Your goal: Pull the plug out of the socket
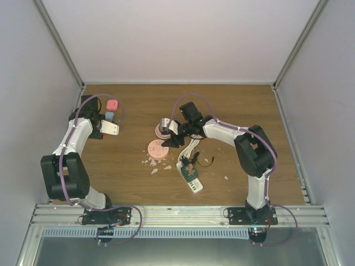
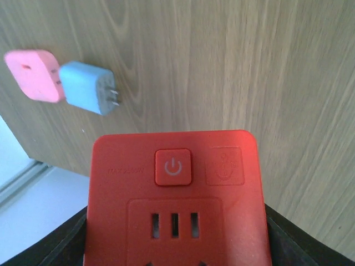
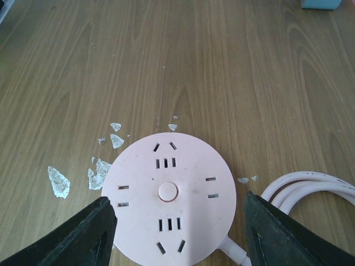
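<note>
Unplugging reads as done, on the evidence below.

Wooden table: everything sits on it.

Left arm: folded at the elbow and reaching toward the far left corner. Left gripper is clamped on the red socket block, with a dark finger showing at each lower side of the block.

Right arm: well to the right of the red block, bent inward toward the table's middle. Right gripper points down with its jaws spread wide and nothing between them but air. It straddles a round pink socket disc lying flat below, and contact is not evident.

Red block: power button faces the wrist camera. The slots that show are empty and nothing is seated in them. The lower part is out of frame.

White cable: loops beside the disc, far right of the red block.

Blue plug: lies on the wood beyond the red block's upper left corner, apart from it, with its prongs bare. It butts against a pink adapter on the side away from the prongs.

White flakes: scattered beside the disc.

Judgement: the plug is free. At most, what is left is to set the block down.
</note>
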Robot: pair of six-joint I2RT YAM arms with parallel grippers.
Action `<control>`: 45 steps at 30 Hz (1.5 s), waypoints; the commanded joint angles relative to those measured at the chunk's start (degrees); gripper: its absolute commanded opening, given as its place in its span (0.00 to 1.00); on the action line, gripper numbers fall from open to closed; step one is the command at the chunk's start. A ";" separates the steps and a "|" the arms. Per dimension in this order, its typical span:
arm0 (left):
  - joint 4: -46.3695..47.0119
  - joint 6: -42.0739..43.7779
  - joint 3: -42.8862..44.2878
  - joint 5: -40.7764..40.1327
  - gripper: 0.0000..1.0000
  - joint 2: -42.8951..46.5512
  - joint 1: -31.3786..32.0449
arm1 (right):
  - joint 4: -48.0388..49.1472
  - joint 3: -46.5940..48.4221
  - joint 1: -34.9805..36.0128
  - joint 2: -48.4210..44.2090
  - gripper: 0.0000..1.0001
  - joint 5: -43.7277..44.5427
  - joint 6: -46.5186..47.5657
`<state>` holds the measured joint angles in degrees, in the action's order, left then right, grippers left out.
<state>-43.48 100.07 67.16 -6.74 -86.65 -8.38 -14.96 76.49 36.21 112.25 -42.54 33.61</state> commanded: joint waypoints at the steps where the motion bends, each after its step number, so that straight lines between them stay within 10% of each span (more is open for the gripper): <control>1: 10.75 6.55 -3.50 -9.85 0.36 -0.65 0.39 | 1.15 -0.90 -0.62 -2.27 0.64 -1.00 -0.03; 27: 23.50 16.00 -4.89 -26.92 0.47 -14.29 5.64 | 0.39 -0.38 -1.04 -0.44 0.65 0.67 0.23; 45: 19.56 7.97 -3.62 -24.92 0.89 -14.55 6.45 | 0.49 -0.04 -1.20 0.41 0.66 2.73 -0.04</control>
<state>-22.39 111.57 61.17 -32.40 -101.45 -2.28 -14.98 76.07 35.53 111.96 -40.71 33.63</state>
